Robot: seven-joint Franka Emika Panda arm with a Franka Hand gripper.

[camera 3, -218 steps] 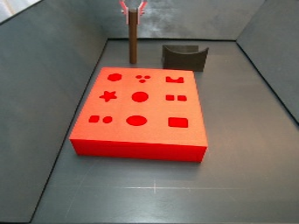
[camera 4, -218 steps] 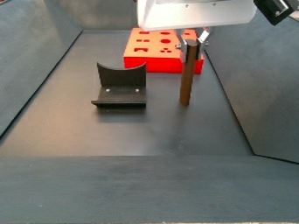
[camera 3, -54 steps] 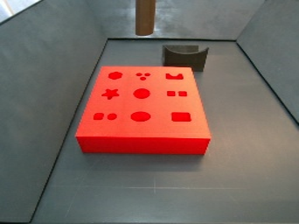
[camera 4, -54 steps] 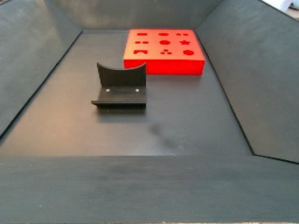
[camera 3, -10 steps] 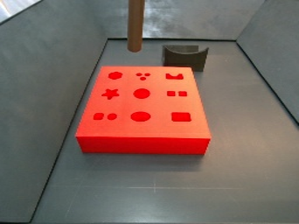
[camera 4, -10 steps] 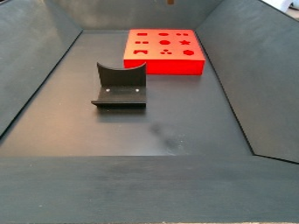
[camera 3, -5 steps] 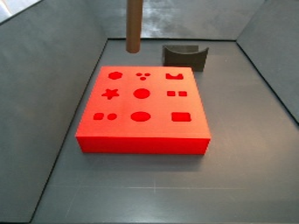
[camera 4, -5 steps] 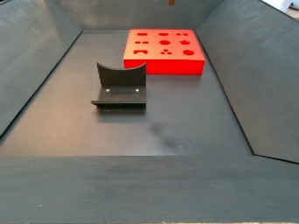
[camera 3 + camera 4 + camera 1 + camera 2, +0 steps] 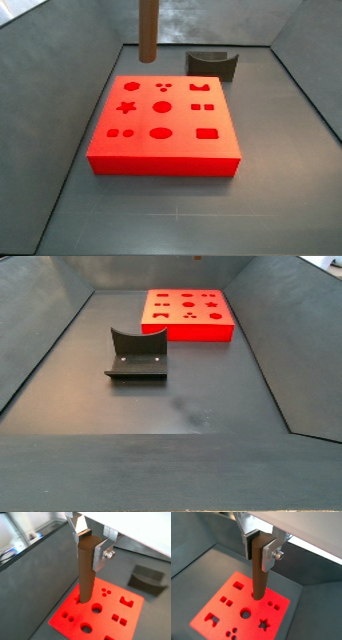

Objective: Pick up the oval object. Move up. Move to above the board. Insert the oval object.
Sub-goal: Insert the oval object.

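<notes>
Oval object (image 9: 85, 572) upright, pinched by gripper (image 9: 90, 541), above board (image 9: 73, 607), fixture (image 9: 148, 579) beside.

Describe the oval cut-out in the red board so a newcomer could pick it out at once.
Start from the board, the big red slab on the dark floor, over which the gripper holds the oval object. In a side view, look along the row of cut-outs nearest the camera; the oval cut-out sits mid-row. It is one wide ellipse, unlike the paired small holes and the rounded rectangle beside it.

Pincer (image 9: 260, 543) with oval object (image 9: 258, 569) above board (image 9: 218, 619)
</notes>
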